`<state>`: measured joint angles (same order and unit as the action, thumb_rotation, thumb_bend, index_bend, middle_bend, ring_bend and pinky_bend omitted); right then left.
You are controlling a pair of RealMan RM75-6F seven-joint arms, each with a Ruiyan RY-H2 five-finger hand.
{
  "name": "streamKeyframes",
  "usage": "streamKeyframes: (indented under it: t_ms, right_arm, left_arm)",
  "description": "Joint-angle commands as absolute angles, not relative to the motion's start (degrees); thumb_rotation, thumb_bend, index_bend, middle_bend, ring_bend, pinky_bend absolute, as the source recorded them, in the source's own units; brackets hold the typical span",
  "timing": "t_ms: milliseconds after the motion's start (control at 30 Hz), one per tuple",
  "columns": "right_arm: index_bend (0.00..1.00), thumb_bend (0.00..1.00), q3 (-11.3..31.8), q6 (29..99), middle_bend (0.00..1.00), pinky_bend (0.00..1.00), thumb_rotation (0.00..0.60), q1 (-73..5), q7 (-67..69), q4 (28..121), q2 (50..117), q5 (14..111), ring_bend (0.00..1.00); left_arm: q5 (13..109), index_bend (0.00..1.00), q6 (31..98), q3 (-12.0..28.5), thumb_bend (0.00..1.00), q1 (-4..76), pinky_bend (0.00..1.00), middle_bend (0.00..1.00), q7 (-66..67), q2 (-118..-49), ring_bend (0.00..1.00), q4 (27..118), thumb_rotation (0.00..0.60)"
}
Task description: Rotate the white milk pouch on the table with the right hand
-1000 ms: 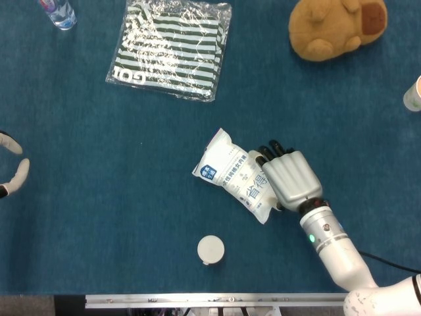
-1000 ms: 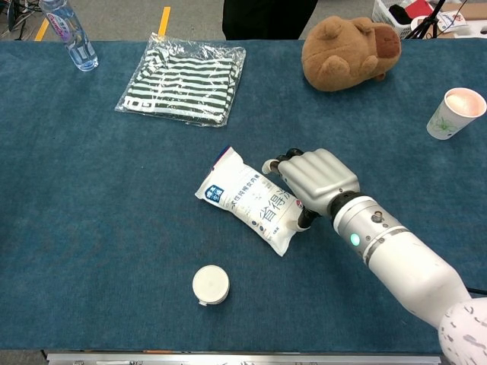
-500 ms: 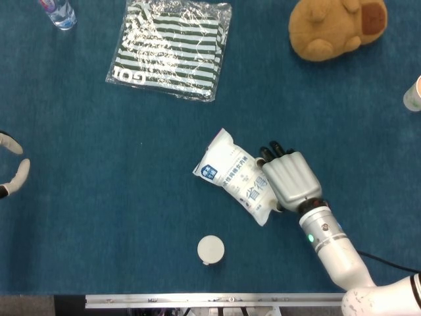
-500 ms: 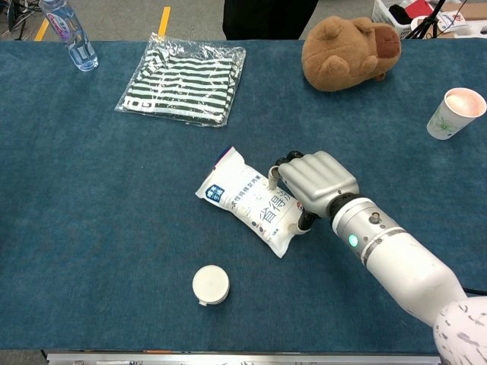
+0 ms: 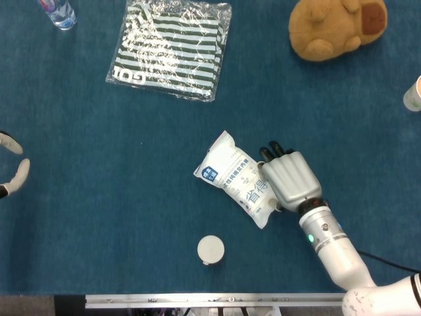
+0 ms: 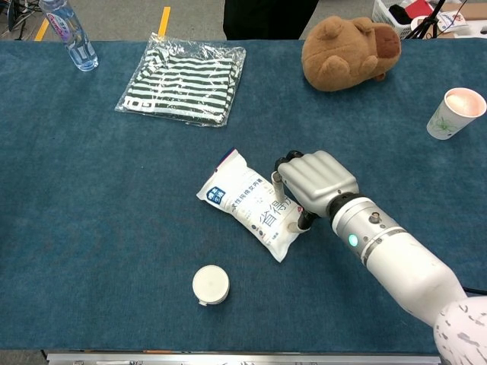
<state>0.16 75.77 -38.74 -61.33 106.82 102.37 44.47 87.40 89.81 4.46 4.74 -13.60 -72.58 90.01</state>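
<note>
The white milk pouch point(image 5: 233, 174) point(image 6: 247, 199) with blue print lies slantwise mid-table, its top end pointing up and left. My right hand point(image 5: 289, 179) point(image 6: 316, 181) sits against the pouch's right side, palm down. Its fingers curl over the pouch's right edge and its thumb presses near the lower end. My left hand point(image 5: 14, 172) shows only partly at the far left edge of the head view, fingers apart and holding nothing.
A small white round lid point(image 5: 210, 249) point(image 6: 210, 284) lies just in front of the pouch. A bagged striped garment point(image 5: 171, 46) and a water bottle point(image 6: 70, 32) are at the back left. A brown plush toy point(image 6: 346, 49) and a paper cup point(image 6: 454, 112) are at the back right.
The pouch has turned slightly clockwise under my right hand: its top end shifted right and its lower end left. The left hand has stayed still.
</note>
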Motion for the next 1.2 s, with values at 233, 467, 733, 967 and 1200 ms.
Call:
streamKeyframes:
  t_ms: [233,467,733,967,1200]
  right_arm:
    - [0.22,0.01,-0.47,74.52,0.24,0.37,0.6,-38.83,-59.96,108.81,100.09,46.21,0.13]
    - [0.04,0.0,-0.89,74.44,0.24,0.36,0.6,-38.84,-59.61,110.98,97.53,47.14,0.13]
    - [0.04,0.0,-1.65,71.04,0.24,0.32,0.6,-37.71,-50.01,113.71,88.24,54.48,0.13]
    - [0.13,0.0,-4.67,69.82,0.25,0.3,0.6,-35.49,-36.37,110.75,77.31,71.85,0.13]
    - [0.26,0.0,-6.17,78.24,0.3,0.3,0.6,-30.69,-25.26,107.15,70.46,87.46,0.17]
  left_arm:
    - [87.41,0.54,89.82,4.49,0.29,4.75,0.49,0.48,-13.51,-72.55,0.36,90.04,0.6]
    - [87.4,0.54,89.79,4.43,0.29,4.74,0.49,0.48,-13.39,-72.67,0.36,89.92,0.6]
    - [87.38,0.54,89.99,4.54,0.29,4.69,0.49,0.48,-13.2,-72.64,0.36,90.05,0.6]
    - [87.31,0.54,89.64,4.52,0.29,4.88,0.49,0.48,-12.85,-72.94,0.36,89.82,0.6]
    - [87.07,0.54,88.5,4.46,0.29,5.44,0.49,0.48,-12.96,-73.7,0.36,88.82,0.6]
